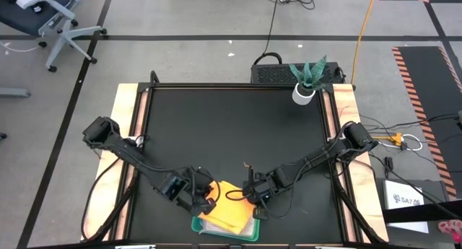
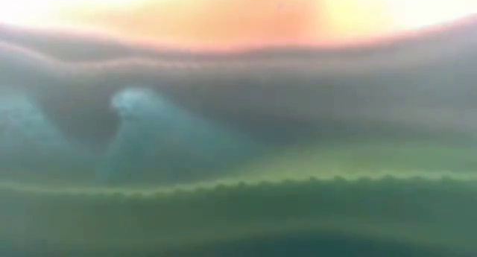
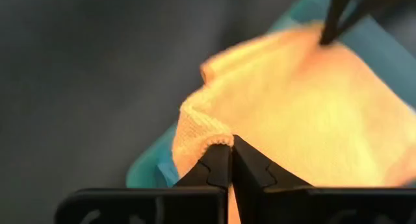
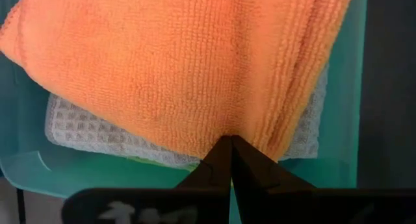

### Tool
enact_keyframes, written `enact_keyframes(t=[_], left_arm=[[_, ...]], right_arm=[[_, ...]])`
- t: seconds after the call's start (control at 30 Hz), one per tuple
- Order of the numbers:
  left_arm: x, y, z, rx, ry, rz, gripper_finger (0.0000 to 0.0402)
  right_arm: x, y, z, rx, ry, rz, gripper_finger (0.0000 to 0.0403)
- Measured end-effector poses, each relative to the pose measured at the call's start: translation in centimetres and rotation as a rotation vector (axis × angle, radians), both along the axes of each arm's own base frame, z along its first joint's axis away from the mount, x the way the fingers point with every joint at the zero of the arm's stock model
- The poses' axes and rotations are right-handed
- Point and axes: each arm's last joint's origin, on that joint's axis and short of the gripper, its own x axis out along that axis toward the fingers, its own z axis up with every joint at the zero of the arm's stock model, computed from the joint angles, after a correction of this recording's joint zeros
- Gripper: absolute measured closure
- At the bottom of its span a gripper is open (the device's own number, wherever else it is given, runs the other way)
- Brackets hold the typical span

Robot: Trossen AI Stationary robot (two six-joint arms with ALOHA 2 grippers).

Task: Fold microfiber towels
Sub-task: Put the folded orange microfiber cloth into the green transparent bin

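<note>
Pinching both tools shut on the yellow-orange towel (image 1: pixel 229 214) is where you're at: left tool (image 3: pixel 231 146) has a corner hem, right tool (image 4: pixel 231 145) has the folded edge on the opposite side. The towel sits on top of the stack in the teal tray (image 4: pixel 29 178), grey-white towel (image 4: pixel 84 134) right under it. Open the left tool to let go of its corner, and keep the right tool still.

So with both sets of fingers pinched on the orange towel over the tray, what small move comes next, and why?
Probably open the left gripper while the right stays still. The left gripper and right gripper are shut on edges of the yellow-orange towel, which lies atop the stack in the teal tray, so the right can keep hold of it when the left lets go.
</note>
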Motion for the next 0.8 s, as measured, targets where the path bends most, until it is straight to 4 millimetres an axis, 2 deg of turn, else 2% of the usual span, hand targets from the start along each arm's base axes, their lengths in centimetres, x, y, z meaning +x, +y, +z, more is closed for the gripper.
enact_keyframes(t=[0.13,0.37,0.6,0.8], left_arm=[[0.2,0.3,-0.1,-0.050,0.041,-0.014,0.0369],[1.3,2.4,-0.1,-0.119,0.093,-0.003,0.0318],[1.8,4.8,1.4,-0.237,0.103,-0.030,0.0309],[2.0,5.6,2.3,-0.233,0.051,-0.042,0.0309]], right_arm=[[0.0,0.0,0.0,0.000,0.000,0.001,0.0403],[-0.1,0.0,0.0,-0.004,0.005,0.004,0.0403],[-0.2,-0.1,0.0,0.000,0.027,0.016,0.0403],[-0.2,-0.1,0.0,-0.002,0.023,0.028,0.0403]])
